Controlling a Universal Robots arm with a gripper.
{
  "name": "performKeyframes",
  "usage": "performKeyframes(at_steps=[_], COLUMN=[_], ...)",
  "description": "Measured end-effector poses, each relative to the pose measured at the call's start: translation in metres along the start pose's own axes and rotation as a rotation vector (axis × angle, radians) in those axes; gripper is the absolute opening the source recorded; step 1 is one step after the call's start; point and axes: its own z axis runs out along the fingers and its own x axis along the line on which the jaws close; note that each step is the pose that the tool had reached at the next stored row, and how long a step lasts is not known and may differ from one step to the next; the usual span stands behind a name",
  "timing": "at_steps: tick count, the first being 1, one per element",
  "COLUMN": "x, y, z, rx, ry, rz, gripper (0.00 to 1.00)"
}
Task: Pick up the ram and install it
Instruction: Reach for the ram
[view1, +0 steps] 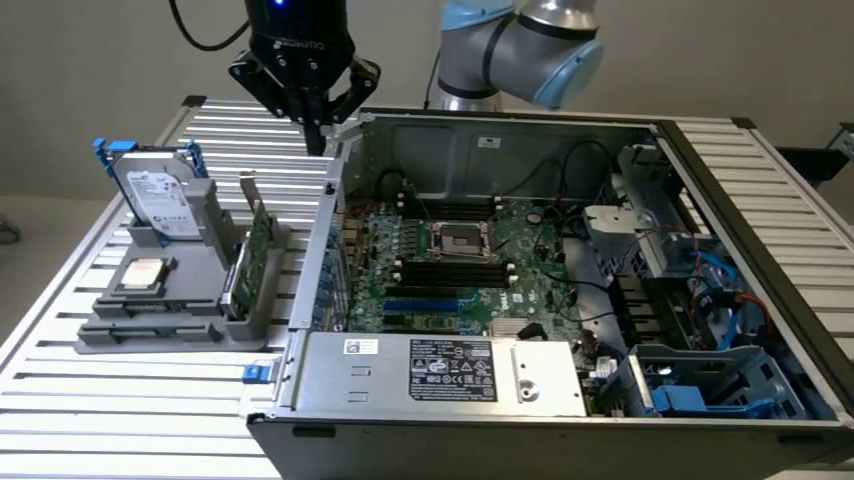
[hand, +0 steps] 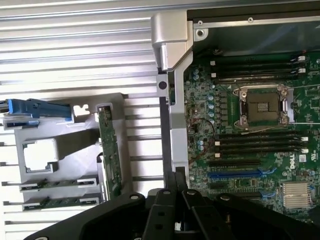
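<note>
While closed, one pincer (view1: 316, 138), one chassis (view1: 534, 150).

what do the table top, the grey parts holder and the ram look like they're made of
Table top: likely bare aluminium, silver ribbed slats with a dull sheen. Grey parts holder: probably plastic, matte and even grey, no glint. Ram: green circuit-board laminate, thin; its finish is hard to judge.

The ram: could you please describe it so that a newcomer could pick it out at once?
On the slatted table, beside the open computer case, stands a grey holder. The ram sits edge-up in its low end slots, next to the square silver chip. It is a thin green strip, far lower than the upright green card and the blue-railed hard drive.
</note>
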Motion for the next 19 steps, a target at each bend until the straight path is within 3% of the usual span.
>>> performKeyframes(at_steps=[3, 19], x=[0.01, 0.081], y=[-0.0025, -0.0315], z=[0.0031, 0.0081], rx=[0.0006, 0.0004], ry=[0.0054, 0.0053], rz=[0.0, 0.0], gripper=[0.11, 0.11])
